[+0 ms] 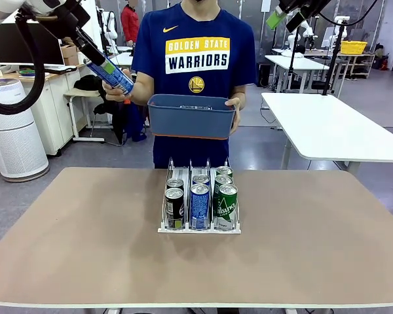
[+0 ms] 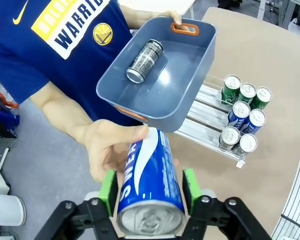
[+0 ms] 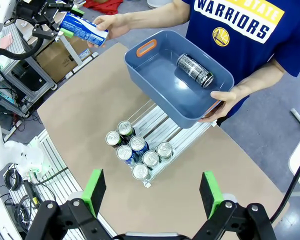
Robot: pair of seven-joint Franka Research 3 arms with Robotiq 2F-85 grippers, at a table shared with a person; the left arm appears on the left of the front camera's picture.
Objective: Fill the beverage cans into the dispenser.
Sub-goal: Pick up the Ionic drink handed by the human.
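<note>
Blue can (image 2: 150, 175) is being held out by the person's hand (image 2: 107, 150) between the left hand's (image 2: 149, 186) pads, up past the dispenser's (image 1: 200, 230) far-left corner, presumably for a handover (actual clamping can't be told), while the right hand (image 3: 152, 191) is kept spread apart high above the dispenser.

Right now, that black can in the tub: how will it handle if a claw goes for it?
The black can lies on its side on the blue-grey tub's smooth floor, so it will probably roll at a nudge. The person's hand carries the tub off the table, so it may shift too. Looks like rigid, slick metal: grip across the body.
</note>
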